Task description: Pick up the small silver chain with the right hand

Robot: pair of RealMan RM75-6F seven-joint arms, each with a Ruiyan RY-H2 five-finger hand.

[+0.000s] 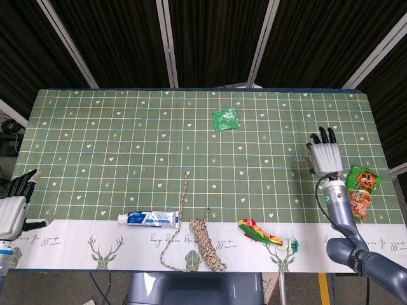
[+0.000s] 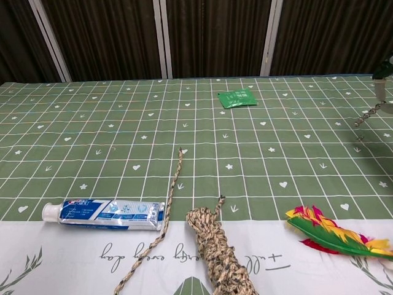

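The small silver chain (image 2: 368, 114) dangles above the green cloth at the far right of the chest view. In the head view only a short piece of the chain (image 1: 301, 159) shows, just left of my right hand (image 1: 324, 157). That hand pinches the chain's upper end while its other fingers stay extended, pointing away from me. The chest view shows only a sliver of the right hand (image 2: 381, 91) at the frame's edge. My left hand (image 1: 14, 204) hangs off the table's near left corner, fingers apart and holding nothing.
A snack bag (image 1: 360, 191) lies just right of the right hand. A green packet (image 1: 225, 119) sits mid-table at the back. Along the front edge lie a toothpaste tube (image 1: 149, 218), a thin cord (image 1: 180, 219), a rope bundle (image 1: 207, 245) and a colourful feather toy (image 1: 259, 232).
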